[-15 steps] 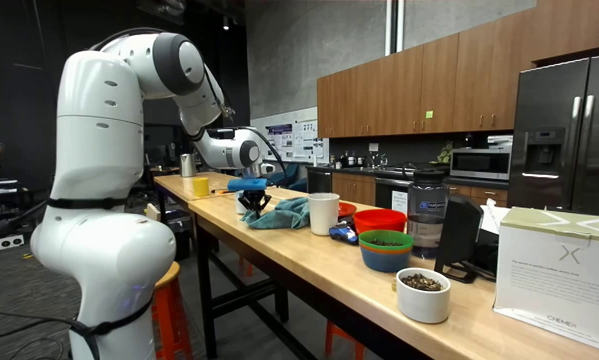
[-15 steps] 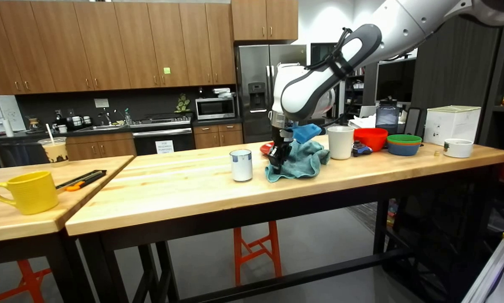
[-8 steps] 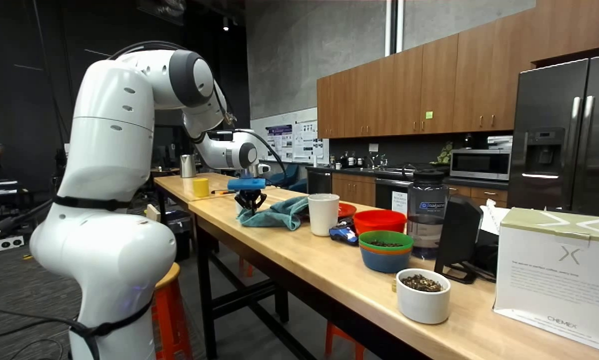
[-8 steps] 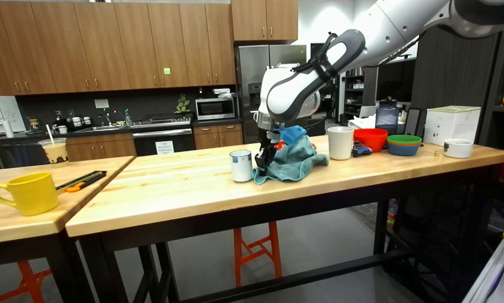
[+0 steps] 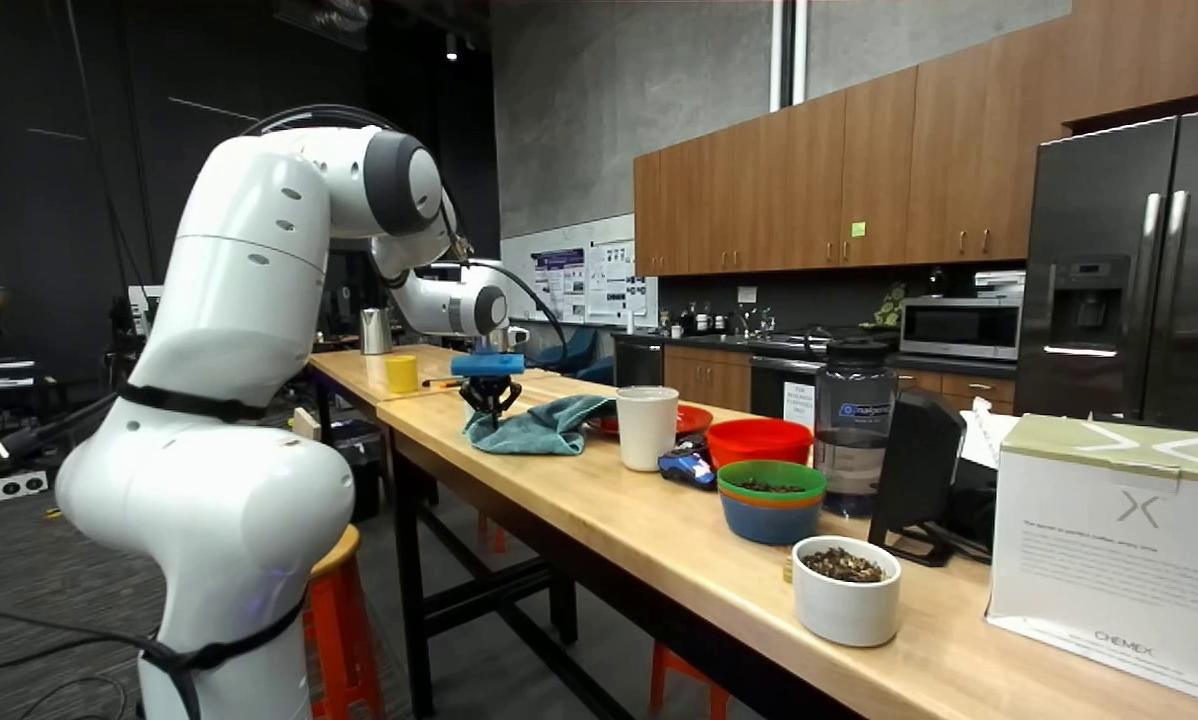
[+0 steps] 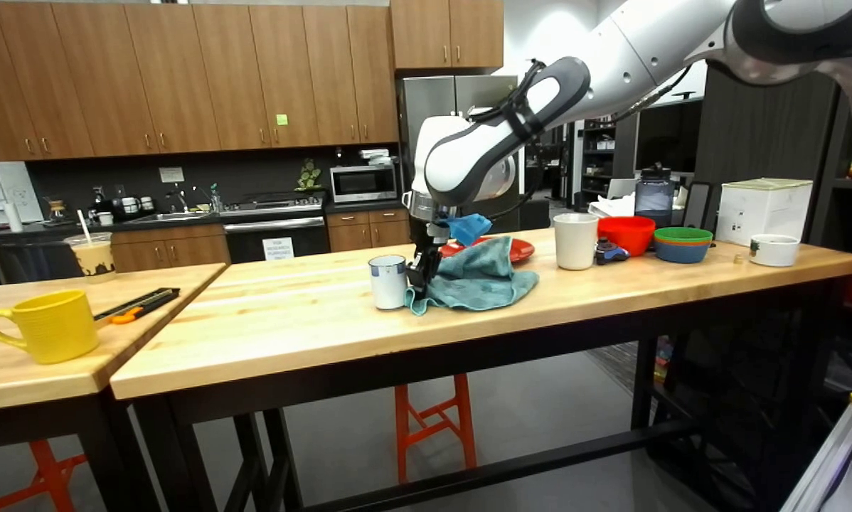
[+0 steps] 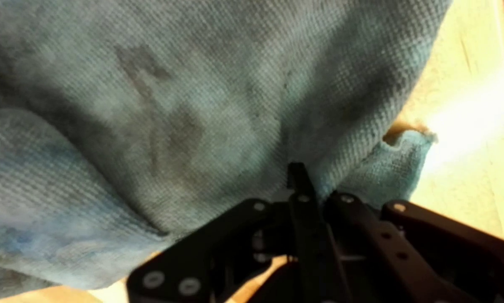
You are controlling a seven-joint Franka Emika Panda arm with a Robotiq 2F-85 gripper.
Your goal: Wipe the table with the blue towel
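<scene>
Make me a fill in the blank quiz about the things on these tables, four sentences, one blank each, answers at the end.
In an exterior view, the plate behind the towel that the pincer grips is colored ____.
In the stack of bowls, the lowest one is colored ____.
The mug on the neighboring table is colored ____.
The brand name printed low on the white box is ____.

Missing words: red; blue; yellow; CHEMEX.

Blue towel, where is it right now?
In an exterior view, the blue towel lies midway along the table, pinched in the gripper, just right of the white cup with blue rim patches and in front of the red plate.
</scene>
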